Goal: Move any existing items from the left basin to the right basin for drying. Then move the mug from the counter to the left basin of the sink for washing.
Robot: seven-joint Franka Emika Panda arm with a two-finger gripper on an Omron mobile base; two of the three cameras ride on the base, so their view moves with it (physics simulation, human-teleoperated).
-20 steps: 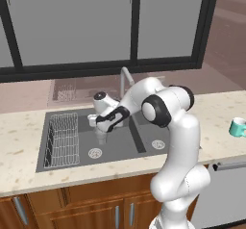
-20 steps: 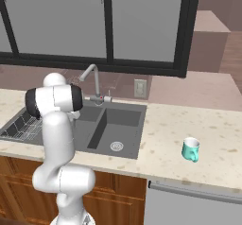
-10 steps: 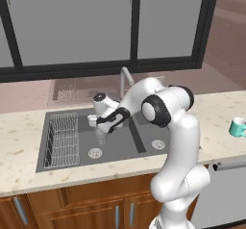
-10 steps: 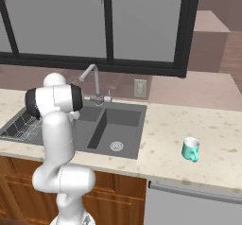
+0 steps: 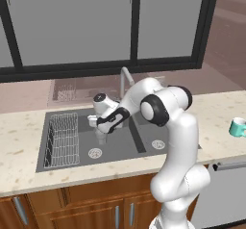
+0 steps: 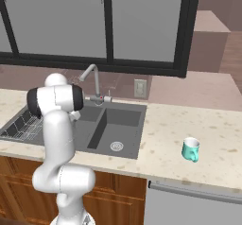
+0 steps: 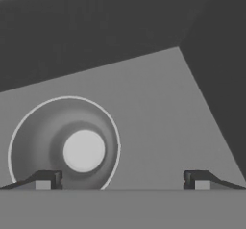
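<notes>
Against the pictures from a second ago and half a second ago, very little differs: the arm holds the same reach over the sink (image 5: pixel 57 160), the gripper (image 5: pixel 100 133) sits at the same spot above the left basin (image 5: pixel 113 148), and the mug (image 6: pixel 190 149) has not shifted. The views themselves have not moved either.

The gripper is released, jaws spread wide and grasping nothing. In the hand view the two fingertips (image 7: pixel 44 180) stand far apart; the left one lies over the near rim of the glass (image 7: pixel 65 144), the right one over bare basin floor. The glass stands upright in the left basin, seen from above with its pale round bottom inside the wider rim. In the left base view the glass (image 5: pixel 100 138) is directly under the gripper, between the wire rack (image 5: pixel 61 139) and the divider of the sink, just behind the round drain (image 5: pixel 94 152).

The right basin (image 6: pixel 118 134) lies on the far side of the divider from the glass, with its own drain (image 6: pixel 116 146). The faucet (image 6: pixel 92 80) rises behind the sink.

The teal mug stands upright on the surface (image 6: pixel 203 134), well to the right of the sink.

No brand, label or writing can be read on anything.
</notes>
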